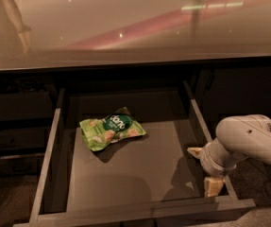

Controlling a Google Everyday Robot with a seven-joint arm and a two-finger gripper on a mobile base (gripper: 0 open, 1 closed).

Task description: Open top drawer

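Top drawer (125, 174) juts toward camera, tool (204, 168) at its right wall.

Dim, warm light. The pincer (205, 170), at the drawer's (125, 174) right wall, throws a soft shadow leftward onto the drawer floor. Well above it, the glossy bench (125, 27) shows pink glare streaks and bright specks.

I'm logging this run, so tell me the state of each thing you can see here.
top drawer: pulled out, open.
snack bag: lying flat in the drawer's tray, back left.
hand: open, holding nothing, at the drawer's right front corner.
left drawers: shut.
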